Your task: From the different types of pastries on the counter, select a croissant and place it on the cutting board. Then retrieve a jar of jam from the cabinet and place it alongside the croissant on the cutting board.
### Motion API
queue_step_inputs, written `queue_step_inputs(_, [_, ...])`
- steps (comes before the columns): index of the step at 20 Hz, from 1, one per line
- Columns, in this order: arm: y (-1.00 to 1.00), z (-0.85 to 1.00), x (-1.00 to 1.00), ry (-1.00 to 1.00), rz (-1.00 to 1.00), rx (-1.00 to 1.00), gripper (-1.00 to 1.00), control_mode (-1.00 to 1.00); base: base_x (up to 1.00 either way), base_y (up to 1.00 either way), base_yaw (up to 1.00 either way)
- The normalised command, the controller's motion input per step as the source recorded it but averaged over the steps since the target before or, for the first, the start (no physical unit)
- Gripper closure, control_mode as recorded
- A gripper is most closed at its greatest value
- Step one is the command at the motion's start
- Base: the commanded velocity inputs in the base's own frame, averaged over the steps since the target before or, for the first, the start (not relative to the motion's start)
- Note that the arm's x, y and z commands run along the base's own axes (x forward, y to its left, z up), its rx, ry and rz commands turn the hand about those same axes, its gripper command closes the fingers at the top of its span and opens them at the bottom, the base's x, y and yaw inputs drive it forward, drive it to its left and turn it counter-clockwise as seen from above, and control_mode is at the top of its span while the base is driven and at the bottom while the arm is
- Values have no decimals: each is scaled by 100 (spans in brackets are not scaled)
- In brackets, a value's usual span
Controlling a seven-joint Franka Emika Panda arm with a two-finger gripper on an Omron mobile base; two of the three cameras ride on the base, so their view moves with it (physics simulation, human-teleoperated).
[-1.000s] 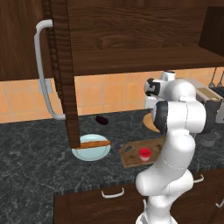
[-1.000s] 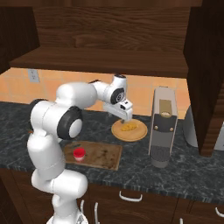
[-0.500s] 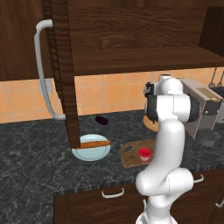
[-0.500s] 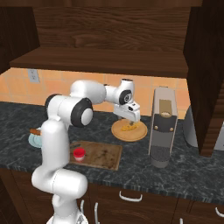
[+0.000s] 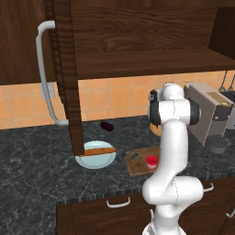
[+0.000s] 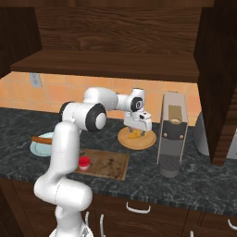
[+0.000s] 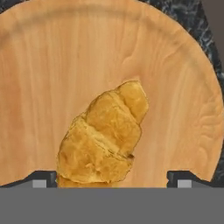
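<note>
Hovering low over the round wooden plate [image 6: 137, 140], the gripper [image 6: 137, 131] was spread wide, its two dark fingertips [image 7: 43, 178] standing on either side of the golden flaky croissant [image 7: 103, 140] without clasping it. That croissant lay on the plate, near its middle in the hand view. The plate sat on the dark speckled stone tabletop [image 6: 194, 183], just beside the tall grey coffee machine [image 6: 172, 134]. Nearer the front edge lay the rectangular wooden cutting board [image 6: 107, 164], with a small red-lidded jar [image 6: 84, 163] standing at its left end. A pale blue plate [image 5: 96, 159] rested farther left.
</note>
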Motion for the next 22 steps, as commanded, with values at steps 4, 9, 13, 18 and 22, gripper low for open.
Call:
queue_step_inputs(4, [0, -1, 92, 0, 0, 1, -100, -100, 0, 0, 0])
queue_step_inputs(9, [-3, -14, 9, 0, 0, 3, -100, -100, 0, 0, 0])
queue_step_inputs(13, [-22, -52, -50, 0, -2, 0, -100, -100, 0, 0, 0])
queue_step_inputs(18, [-2, -35, -92, -2, -14, 1, -100, -100, 0, 0, 0])
queue_step_inputs(22, [0, -30, -60, 0, -19, 1, -100, -100, 0, 0, 0])
